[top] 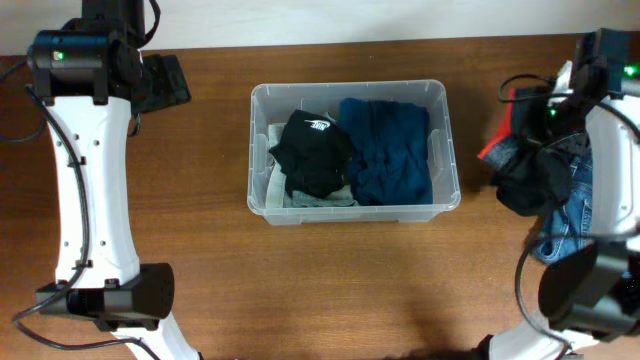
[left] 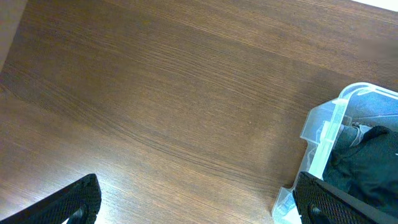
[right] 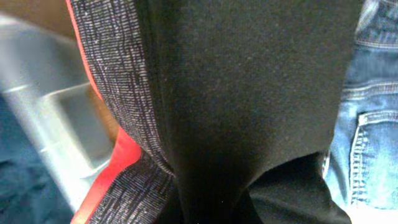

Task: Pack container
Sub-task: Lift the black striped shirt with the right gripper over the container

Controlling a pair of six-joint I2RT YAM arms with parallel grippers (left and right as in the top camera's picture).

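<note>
The clear container [top: 445, 150] stands mid-table. It holds a black garment with a white logo [top: 315, 150], a navy garment [top: 390, 150] and a grey one [top: 320, 200]. To its right, my right gripper [top: 530, 140] is shut on a dark garment [top: 530, 175] with a grey-and-red edge [right: 118, 106]. That cloth fills the right wrist view and hides the fingers. The container's rim [right: 56, 118] shows blurred at the left there. My left gripper [left: 205, 208] is open over bare wood, left of the container's corner [left: 326, 127]. It appears at the far left in the overhead view [top: 165, 85].
Blue jeans [top: 565, 225] lie on the table at the right, under the right arm, and show in the right wrist view [right: 373, 124]. The white arm links and bases stand at both table sides.
</note>
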